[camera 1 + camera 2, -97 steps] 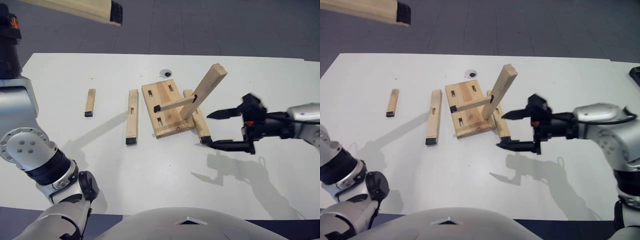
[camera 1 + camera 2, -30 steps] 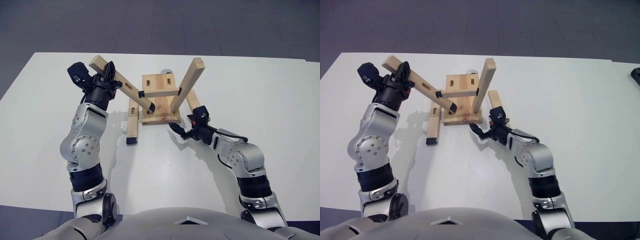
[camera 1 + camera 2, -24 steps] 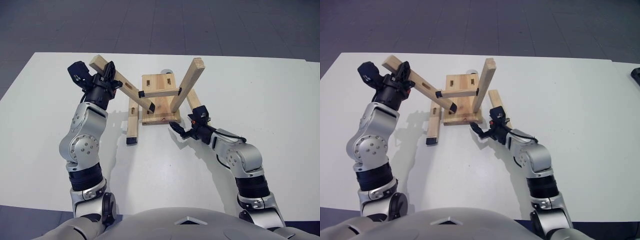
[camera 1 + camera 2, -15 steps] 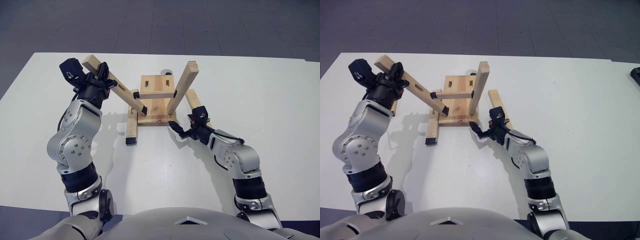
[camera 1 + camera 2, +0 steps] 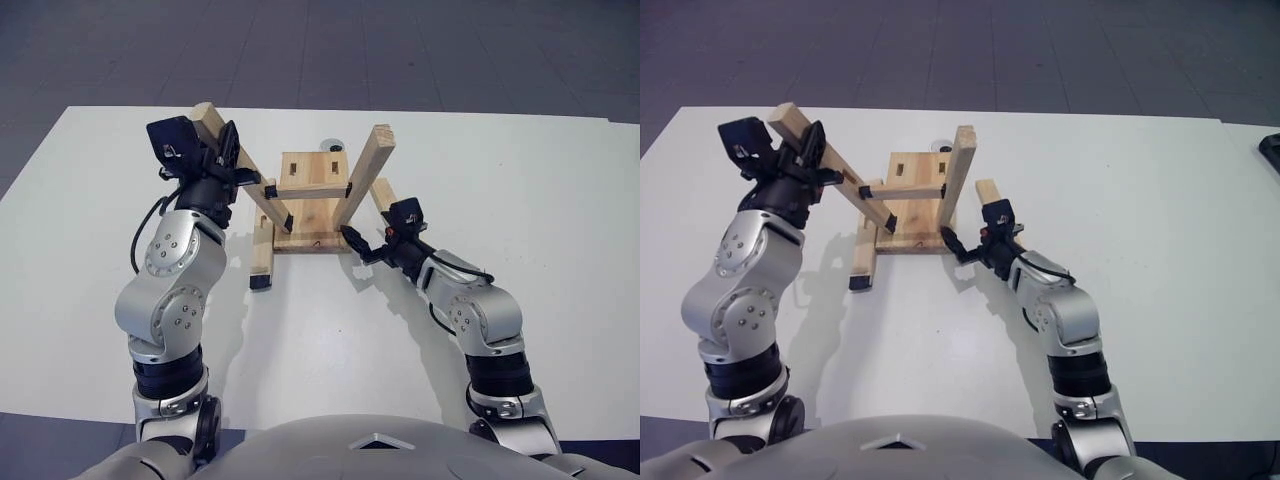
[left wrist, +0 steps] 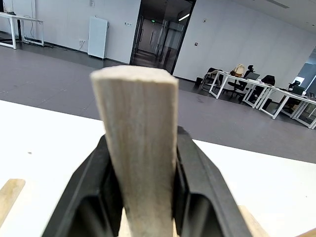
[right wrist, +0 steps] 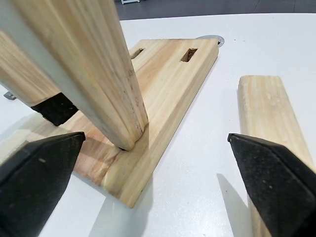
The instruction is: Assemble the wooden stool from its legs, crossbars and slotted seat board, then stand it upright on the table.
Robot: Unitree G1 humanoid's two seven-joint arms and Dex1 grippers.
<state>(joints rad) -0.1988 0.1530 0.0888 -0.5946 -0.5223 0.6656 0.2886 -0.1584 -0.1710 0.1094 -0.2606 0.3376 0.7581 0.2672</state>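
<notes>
The slotted seat board (image 5: 310, 215) lies flat on the white table (image 5: 540, 200). One leg (image 5: 366, 172) stands tilted in it, and a crossbar (image 5: 312, 187) runs from that leg towards the left. My left gripper (image 5: 222, 160) is shut on a second leg (image 5: 248, 185), held slanting down, its black-tipped end by the crossbar's free end. In the left wrist view that leg (image 6: 140, 143) sits between the fingers (image 6: 94, 192). My right gripper (image 5: 355, 244) is open, low by the board's near right corner (image 7: 128, 187).
A loose leg (image 5: 262, 255) lies left of the board and another (image 7: 269, 118) lies right of it, beside my right gripper. A short wooden piece (image 6: 10, 197) lies farther left. A small round fitting (image 5: 333, 146) sits behind the board.
My left gripper has carried its leg to the right, closer to the crossbar's end. My right gripper has edged forward to the board's corner.
</notes>
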